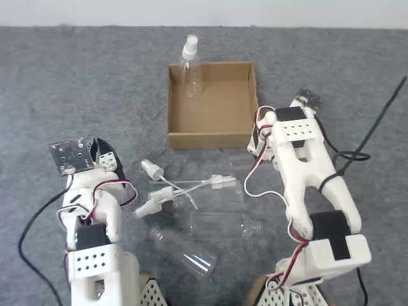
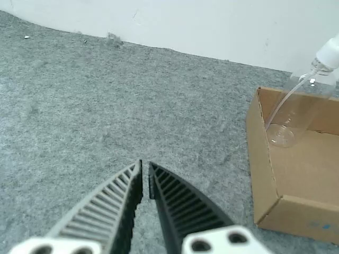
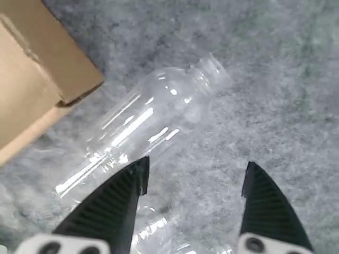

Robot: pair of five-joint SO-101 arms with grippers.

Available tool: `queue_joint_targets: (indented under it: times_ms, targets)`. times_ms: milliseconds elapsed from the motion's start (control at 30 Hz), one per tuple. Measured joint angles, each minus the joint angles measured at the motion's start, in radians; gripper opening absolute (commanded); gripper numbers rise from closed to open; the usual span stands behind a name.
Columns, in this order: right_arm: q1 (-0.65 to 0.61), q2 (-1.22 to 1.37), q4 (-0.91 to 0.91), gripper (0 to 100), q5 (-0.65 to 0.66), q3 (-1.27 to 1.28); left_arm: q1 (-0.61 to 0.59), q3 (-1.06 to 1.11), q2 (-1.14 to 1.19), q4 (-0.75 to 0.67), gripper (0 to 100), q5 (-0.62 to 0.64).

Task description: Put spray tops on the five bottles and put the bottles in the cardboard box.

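Grey carpet [image 3: 265, 79] underneath, uncapped bottle [image 3: 153, 116] just beside wide-spread right hand [image 3: 196, 166]

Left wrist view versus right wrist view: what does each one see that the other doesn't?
Left wrist, not right: the shut left gripper, a bottle with a spray top in the cardboard box, a white wall. Right wrist, not left: the open right gripper above a topless bottle lying beside the box. Both: box and grey carpet.

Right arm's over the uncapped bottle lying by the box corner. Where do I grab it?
Probably take the bottle mid-body from straight above, with the right gripper straddling its width. It lies flat and round, and the cardboard box crowds its base half.
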Motion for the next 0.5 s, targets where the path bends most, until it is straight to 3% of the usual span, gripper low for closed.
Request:
queue_joint_targets:
  times_ms: [500]
  targets:
    - [0.02, 0.031, 0.181, 25.5, -0.054, -0.187, 0.0, 0.0, 0.0, 0.0, 2, 0.0]
